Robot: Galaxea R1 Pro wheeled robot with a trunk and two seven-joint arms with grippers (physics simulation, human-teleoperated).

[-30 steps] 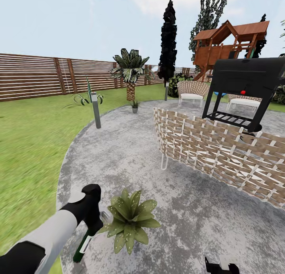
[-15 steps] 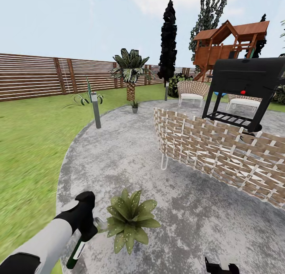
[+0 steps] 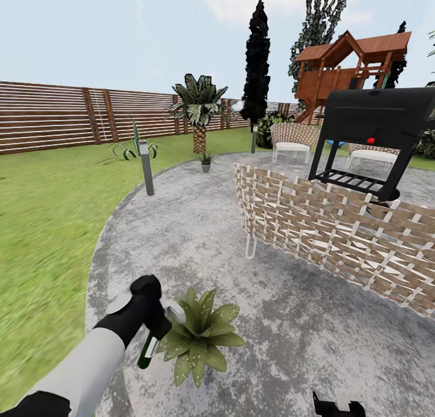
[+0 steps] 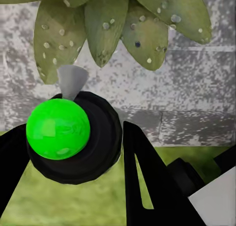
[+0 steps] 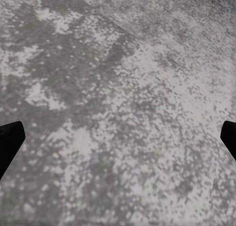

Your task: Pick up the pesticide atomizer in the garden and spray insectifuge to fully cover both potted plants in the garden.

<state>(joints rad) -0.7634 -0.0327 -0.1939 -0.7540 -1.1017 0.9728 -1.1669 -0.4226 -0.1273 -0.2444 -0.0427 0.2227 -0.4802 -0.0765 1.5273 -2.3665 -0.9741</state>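
Note:
My left gripper (image 3: 154, 324) is shut on the pesticide atomizer (image 3: 147, 350), a slim dark-green bottle hanging tilted below my hand. Its pale grey nozzle (image 3: 176, 312) reaches the near potted plant (image 3: 200, 334), a low rosette on the paving. In the left wrist view the atomizer (image 4: 73, 137) sits between my black fingers (image 4: 143, 174), its grey nozzle pointing at droplet-speckled leaves (image 4: 105, 27). The second potted plant (image 3: 206, 161) stands far off by the palm. My right gripper (image 3: 336, 405) is open low over bare paving (image 5: 118, 113).
A woven wicker sofa back (image 3: 338, 236) curves across the right, with a black grill (image 3: 374, 133) behind it. A grey bollard light (image 3: 147, 166), a striped agave (image 3: 128, 150) and a palm (image 3: 198, 112) stand along the lawn edge. The slat fence (image 3: 54, 115) bounds the far side.
My left arm dipped down and left with the atomizer, then came up and right. Its nozzle now touches the near plant's leaves. The right arm stayed still.

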